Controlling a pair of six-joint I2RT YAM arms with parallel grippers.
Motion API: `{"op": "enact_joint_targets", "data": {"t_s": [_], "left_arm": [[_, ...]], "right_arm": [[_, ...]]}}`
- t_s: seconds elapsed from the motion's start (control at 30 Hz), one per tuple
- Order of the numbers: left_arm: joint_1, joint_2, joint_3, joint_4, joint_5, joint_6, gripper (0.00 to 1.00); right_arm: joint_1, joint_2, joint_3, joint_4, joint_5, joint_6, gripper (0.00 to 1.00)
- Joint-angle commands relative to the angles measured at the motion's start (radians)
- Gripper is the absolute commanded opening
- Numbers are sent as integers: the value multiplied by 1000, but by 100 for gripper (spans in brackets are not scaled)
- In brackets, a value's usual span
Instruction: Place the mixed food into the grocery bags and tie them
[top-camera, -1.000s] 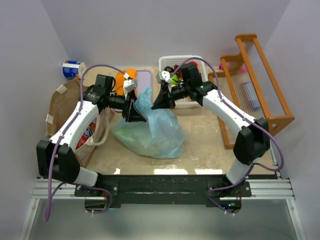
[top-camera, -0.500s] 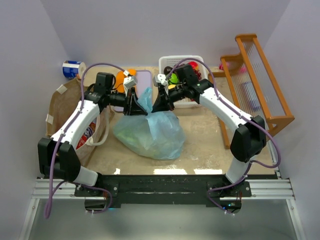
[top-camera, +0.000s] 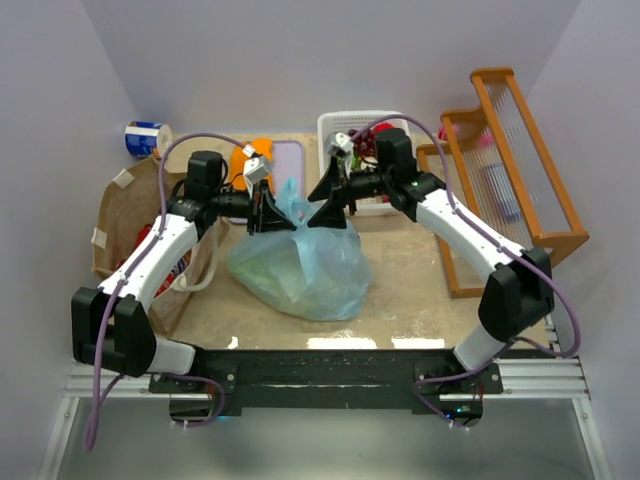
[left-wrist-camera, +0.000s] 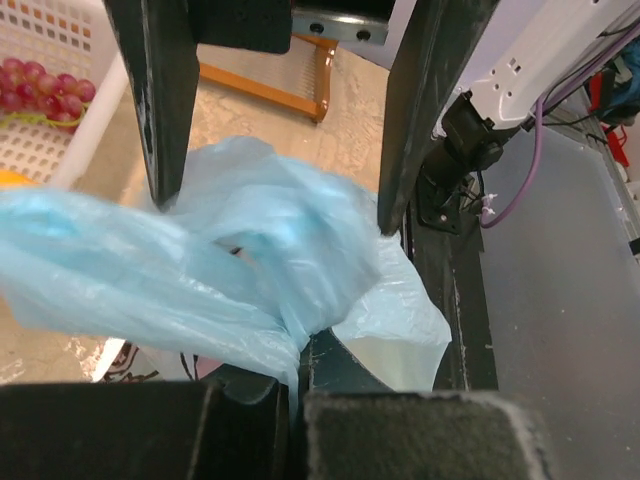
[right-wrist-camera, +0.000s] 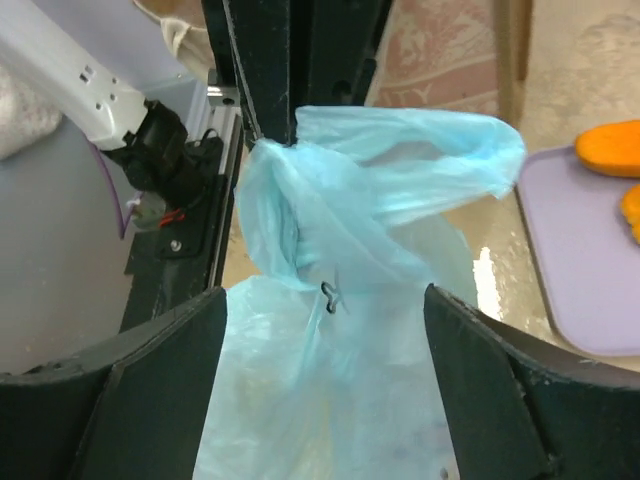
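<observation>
Crowded middle, open flank: the light-blue translucent plastic bag (top-camera: 300, 270) bulks at the table's centre. Its twisted top fills the gap between the left gripper (top-camera: 275, 220), pinched tight on that plastic, and the right gripper (top-camera: 328, 213), whose jaws stand spread either side of it. Behind, a flat lilac board (top-camera: 291, 160) and a white slotted plastic basket (top-camera: 398, 118) line the far edge. A brown paper bag with white handles (top-camera: 125, 215) covers the left side; an orange wooden rack (top-camera: 520, 150) walls the right. Bare sandy tabletop (top-camera: 410, 270) lies between plastic bag and rack, and along the near edge.
</observation>
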Motion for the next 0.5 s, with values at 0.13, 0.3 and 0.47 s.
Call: {"op": "enact_joint_targets", "data": {"t_s": [0.13, 0.3, 0.47], "left_arm": [[-51, -50, 1, 42, -18, 24, 0], [-76, -70, -7, 39, -34, 38, 0], [-87, -71, -5, 30, -45, 48, 0]], "right_arm": [[-34, -105, -39, 464, 213, 555, 87], [-8, -87, -40, 446, 331, 592, 87], [48, -50, -19, 389, 383, 569, 86]]}}
